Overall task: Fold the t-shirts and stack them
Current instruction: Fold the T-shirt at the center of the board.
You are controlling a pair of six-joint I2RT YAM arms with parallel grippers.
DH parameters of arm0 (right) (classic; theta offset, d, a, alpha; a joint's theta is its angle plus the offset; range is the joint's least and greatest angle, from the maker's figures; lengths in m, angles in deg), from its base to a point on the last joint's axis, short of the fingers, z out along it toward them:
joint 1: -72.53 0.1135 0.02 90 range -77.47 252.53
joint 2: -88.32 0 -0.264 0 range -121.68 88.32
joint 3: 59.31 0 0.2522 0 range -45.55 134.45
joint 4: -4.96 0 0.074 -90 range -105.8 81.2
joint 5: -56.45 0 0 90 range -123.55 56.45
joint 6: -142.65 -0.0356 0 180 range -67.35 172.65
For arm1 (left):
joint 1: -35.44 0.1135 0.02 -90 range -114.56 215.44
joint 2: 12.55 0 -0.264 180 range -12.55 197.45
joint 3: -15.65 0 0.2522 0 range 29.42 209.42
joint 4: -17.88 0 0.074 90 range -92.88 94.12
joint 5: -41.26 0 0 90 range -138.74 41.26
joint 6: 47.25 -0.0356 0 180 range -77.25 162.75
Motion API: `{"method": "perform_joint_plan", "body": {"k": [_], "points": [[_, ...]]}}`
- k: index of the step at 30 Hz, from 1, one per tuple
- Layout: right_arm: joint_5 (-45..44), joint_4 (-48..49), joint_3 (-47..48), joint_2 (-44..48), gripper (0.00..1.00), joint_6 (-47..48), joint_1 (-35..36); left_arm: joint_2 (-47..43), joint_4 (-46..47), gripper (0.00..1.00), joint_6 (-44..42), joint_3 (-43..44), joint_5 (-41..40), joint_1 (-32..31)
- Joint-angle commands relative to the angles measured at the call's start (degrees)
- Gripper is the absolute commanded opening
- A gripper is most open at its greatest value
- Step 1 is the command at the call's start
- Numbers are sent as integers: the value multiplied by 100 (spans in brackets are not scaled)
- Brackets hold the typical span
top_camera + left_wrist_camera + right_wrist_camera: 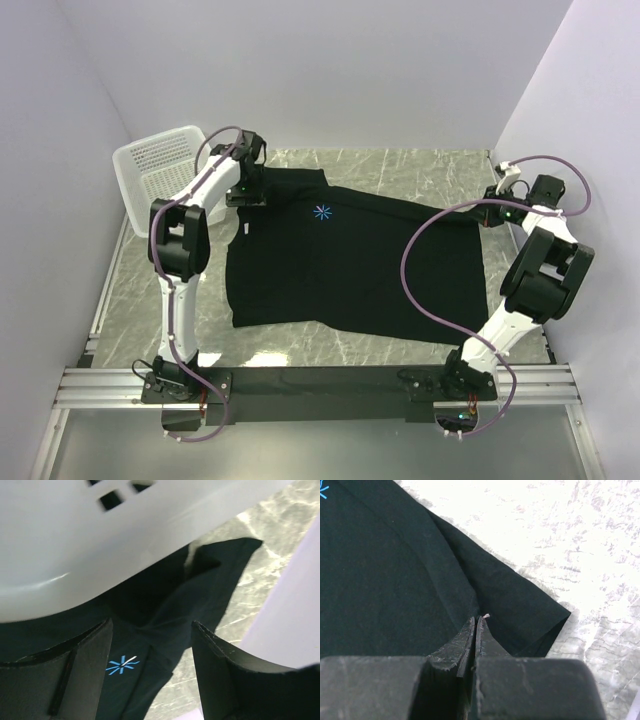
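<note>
Because the black t-shirt (340, 270) has to lie flat before any fold will hold, I have it spread across the middle of the marble table (400, 165), front up, with its light-blue starburst print (322, 212) showing toward the far left. My right gripper (476, 624) is clamped flat together on the cloth at the shirt's far right corner. The wrist view shows the fabric drawn up in a crease to the fingertips, so I judge this a real pinch, there to anchor that side and hold the cloth taut. My left gripper (152, 660) is wide apart and holding nothing. It hangs above the far left corner of the shirt, where a sleeve sticks out toward the far wall, and between its fingers I look down on the starburst and the rumpled cloth beside it. I think the spread jaws are there to come down on that sleeve or shoulder, giving me a matching hold on the left. The white plastic mesh basket (155, 170) sits tilted at the far left just beside that gripper, its rim filling the top of the left wrist view, so a descent has little room on that side. No fold is made yet as far as I can see, and I see only this one shirt, so stacking is well off.
</note>
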Motion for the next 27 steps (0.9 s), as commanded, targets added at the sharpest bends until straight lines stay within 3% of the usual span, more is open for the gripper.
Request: {"method": "perform_joint_plan", "body": {"k": [1, 12, 23, 27], "points": [[201, 233, -84, 335, 0, -31, -63, 28, -428, 69, 147, 323, -42, -73], [281, 374, -189, 361, 0, -127, -80, 204, -226, 63, 68, 262, -68, -108], [307, 418, -295, 423, 0, -154, -115, 214, 440, 29, -187, -1, -15, -108], [307, 391, -304, 440, 0, -128, -124, 73, 845, 25, -354, -239, -15, -108]]}}
